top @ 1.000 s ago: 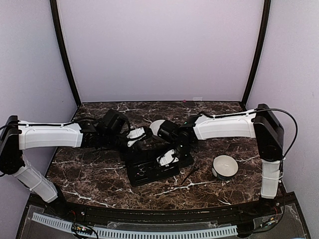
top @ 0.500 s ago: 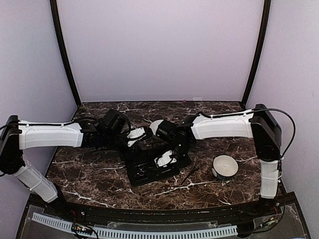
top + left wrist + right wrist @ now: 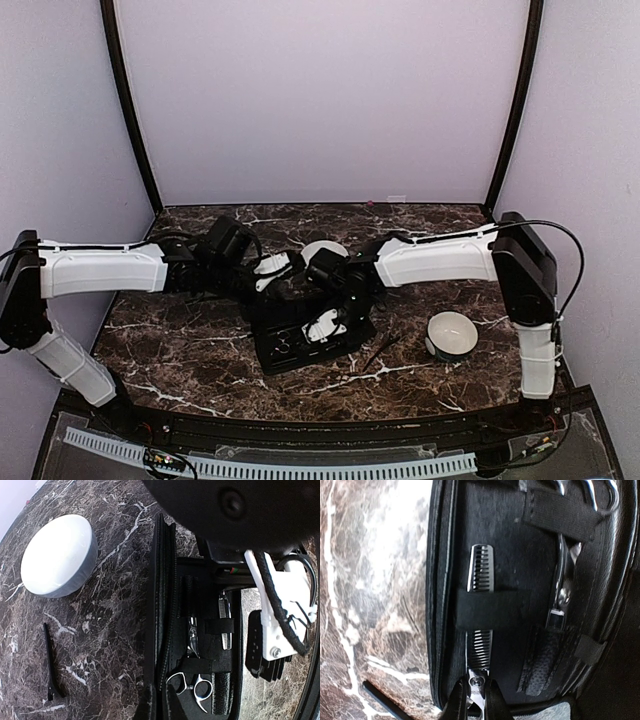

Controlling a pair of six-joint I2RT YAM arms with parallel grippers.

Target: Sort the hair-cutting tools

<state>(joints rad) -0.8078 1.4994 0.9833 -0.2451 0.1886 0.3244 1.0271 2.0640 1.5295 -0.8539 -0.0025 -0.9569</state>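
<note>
Marble tabletop [image 3: 180, 350] carries an open black case [image 3: 290, 358], where the right gripper [image 3: 476, 695] is pinched onto the pivot of the toothed thinning shears [image 3: 480, 570] strapped under an elastic band [image 3: 495, 609]. Ring-handled scissors [image 3: 192, 682] sit strapped beside them. The left gripper [image 3: 278, 270], fingers together, rests at the case's far edge, possibly touching it. A slim black clip [image 3: 48, 665] lies on the marble near a white bowl [image 3: 57, 555].
</note>
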